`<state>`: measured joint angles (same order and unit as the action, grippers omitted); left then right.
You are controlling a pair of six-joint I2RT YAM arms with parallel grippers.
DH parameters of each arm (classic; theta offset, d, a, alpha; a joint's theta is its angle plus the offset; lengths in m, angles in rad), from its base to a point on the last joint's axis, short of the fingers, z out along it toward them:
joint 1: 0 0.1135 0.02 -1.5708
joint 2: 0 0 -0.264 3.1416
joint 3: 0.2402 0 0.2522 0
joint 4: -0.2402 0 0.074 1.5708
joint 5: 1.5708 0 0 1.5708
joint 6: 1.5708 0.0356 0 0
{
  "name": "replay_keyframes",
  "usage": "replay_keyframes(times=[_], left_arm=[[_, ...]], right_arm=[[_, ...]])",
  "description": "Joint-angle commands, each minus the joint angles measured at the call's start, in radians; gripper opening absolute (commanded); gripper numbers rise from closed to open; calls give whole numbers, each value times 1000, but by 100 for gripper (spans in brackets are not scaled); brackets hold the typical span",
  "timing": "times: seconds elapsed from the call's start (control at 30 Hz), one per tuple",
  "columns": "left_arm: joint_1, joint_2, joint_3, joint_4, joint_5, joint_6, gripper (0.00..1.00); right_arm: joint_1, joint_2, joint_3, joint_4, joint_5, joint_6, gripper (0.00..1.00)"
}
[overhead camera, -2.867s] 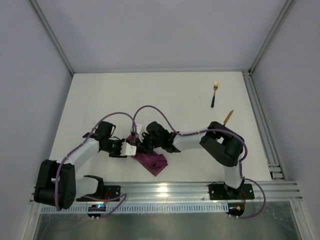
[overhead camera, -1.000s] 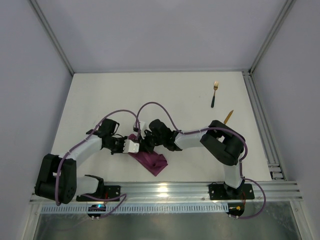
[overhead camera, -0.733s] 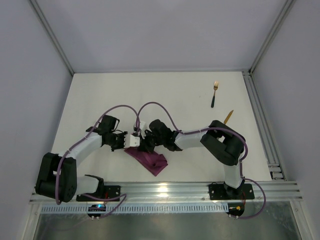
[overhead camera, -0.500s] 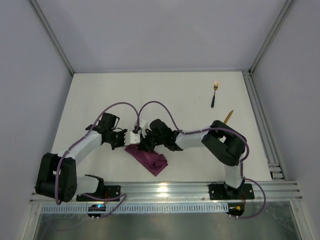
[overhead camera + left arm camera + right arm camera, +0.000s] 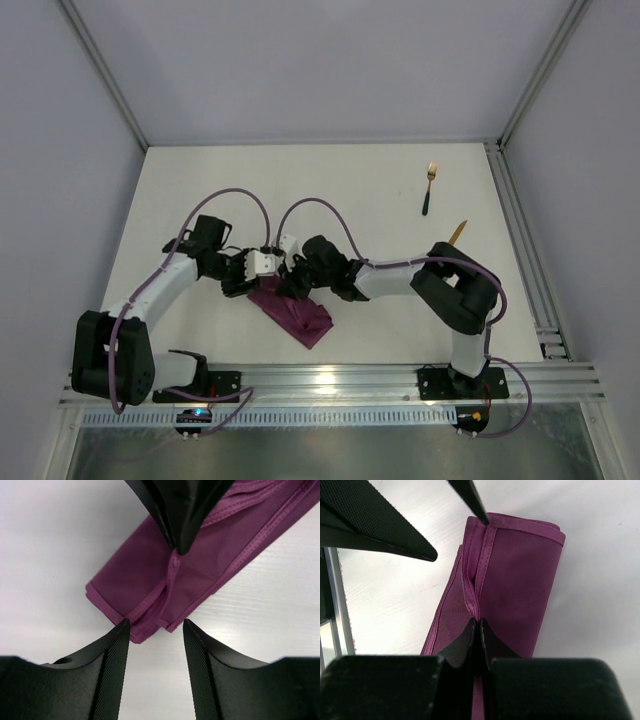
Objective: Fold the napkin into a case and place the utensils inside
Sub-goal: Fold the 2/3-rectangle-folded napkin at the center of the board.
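The magenta-purple napkin [image 5: 302, 318] lies near the table's front as a narrow folded case, and shows in the left wrist view [image 5: 140, 575] and the right wrist view [image 5: 520, 580]. My right gripper [image 5: 288, 290] is shut on a hem fold on top of the cloth [image 5: 479, 625]. My left gripper [image 5: 270, 280] is open and empty, its fingertips [image 5: 121, 630] just short of the case's far-left end, facing the right gripper's fingers [image 5: 180, 515]. The gold fork [image 5: 429, 186] and the gold-bladed knife [image 5: 457, 234] lie apart at the far right.
Aluminium rails run along the table's right side [image 5: 520, 230] and along the front [image 5: 340, 385]. Purple cables loop above both wrists. Grey walls close in the table.
My left gripper has moved from the napkin's near-left side up toward its far end. The right gripper has stayed shut on the cloth, shifting slightly.
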<state>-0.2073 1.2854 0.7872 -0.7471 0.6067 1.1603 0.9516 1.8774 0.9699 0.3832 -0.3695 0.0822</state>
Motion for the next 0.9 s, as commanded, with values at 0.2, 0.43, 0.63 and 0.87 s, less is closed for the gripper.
replay_keyframes(times=[0.2, 0.43, 0.63, 0.87], left_arm=[[3, 3, -29, 163, 102, 58, 54], [3, 123, 0, 42, 105, 257, 57], [3, 134, -16, 54, 114, 289, 59], [3, 137, -26, 37, 100, 302, 56]], right_arm=[[6, 2, -16, 45, -28, 11, 6], [7, 17, -19, 79, -32, 25, 6], [6, 22, -19, 88, -39, 27, 6], [6, 16, -22, 95, -42, 31, 6]])
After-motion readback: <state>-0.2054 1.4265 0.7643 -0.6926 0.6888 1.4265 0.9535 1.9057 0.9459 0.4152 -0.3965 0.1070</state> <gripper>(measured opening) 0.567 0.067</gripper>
